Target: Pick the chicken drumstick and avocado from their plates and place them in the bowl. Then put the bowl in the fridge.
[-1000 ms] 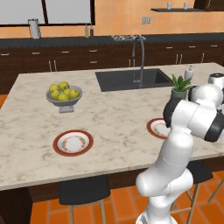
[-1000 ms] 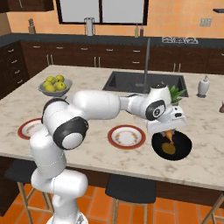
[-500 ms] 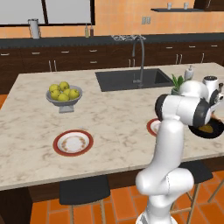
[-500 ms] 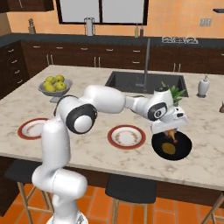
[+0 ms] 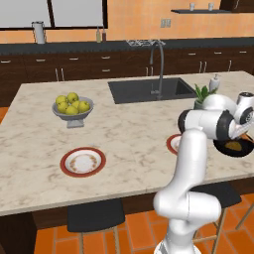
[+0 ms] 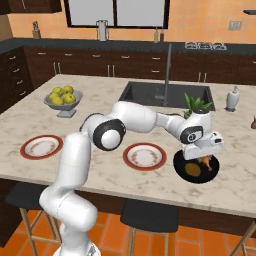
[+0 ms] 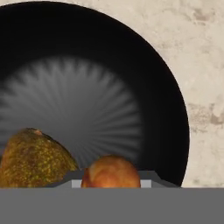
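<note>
The white arm has swung further right over the last second and lowered its gripper (image 6: 204, 159) over the round shallow black bowl (image 6: 196, 167), which sits on the pale marble tabletop (image 6: 100, 130) near its front right edge. A second ago the hand hung higher, above the bowl; now it stands just over the rim.

The small golden-orange chicken drumstick (image 6: 205, 161) shows directly below the hand, inside the bowl's outline. In the hand view its rounded meaty end (image 7: 111, 172) rises between the finger tips, so the jaws appear narrowly clenched on it; I judge it not yet let go. Whether it already touches the bowl floor cannot be told.

The rounded brown-green avocado (image 6: 192, 169) already lies in the bowl, left of the drumstick.

Meaning for the task: one item is delivered and the second is at the point of delivery. Release, then carrying the bowl to the fridge, is outstanding.

Count:
- Red-rimmed, cream-centred round plates: two, one just left of the bowl (image 6: 145, 156), one far left near the front edge (image 6: 42, 147). Both are bare.
- Black bowls: one.
- Drumsticks: one. Avocados: one.
- Grey footed bowl of yellow-green fruit (image 6: 63, 99): one, far left; the fruit are too bunched to count exactly.
- Dark sink with tall tap (image 6: 167, 95): one.
- Small potted green plant (image 6: 196, 104): one, behind the hand.
</note>
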### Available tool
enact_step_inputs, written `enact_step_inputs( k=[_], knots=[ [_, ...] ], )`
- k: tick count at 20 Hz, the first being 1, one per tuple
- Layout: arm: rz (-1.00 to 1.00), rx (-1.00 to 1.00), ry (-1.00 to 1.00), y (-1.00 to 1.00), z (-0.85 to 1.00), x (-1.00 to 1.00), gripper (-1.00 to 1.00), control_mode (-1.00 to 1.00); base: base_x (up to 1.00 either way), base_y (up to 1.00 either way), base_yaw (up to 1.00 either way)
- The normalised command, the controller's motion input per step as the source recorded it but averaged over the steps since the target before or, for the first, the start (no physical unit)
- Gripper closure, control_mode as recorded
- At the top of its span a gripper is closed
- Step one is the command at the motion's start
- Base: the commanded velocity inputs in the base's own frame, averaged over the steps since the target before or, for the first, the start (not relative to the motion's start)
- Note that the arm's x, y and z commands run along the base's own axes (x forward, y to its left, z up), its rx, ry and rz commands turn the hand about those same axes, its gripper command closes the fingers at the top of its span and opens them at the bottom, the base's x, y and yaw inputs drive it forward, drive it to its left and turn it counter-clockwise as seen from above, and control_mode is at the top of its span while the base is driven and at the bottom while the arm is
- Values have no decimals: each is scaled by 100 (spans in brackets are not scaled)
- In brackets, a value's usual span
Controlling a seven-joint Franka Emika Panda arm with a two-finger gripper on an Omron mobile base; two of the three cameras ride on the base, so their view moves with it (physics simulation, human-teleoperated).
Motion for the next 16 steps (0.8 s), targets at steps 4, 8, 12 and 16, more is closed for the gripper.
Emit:
enact_step_inputs(
  k=[4,8,12,16],
  knots=[
    [0,13,3,-3,-26,6,100,-100,0,0,0],
    [0,10,3,0,-29,11,100,-100,0,0,0],
    [0,3,6,7,-18,32,-100,-100,0,0,0],
    [0,1,6,1,-10,31,-100,-100,0,0,0]
  ],
)
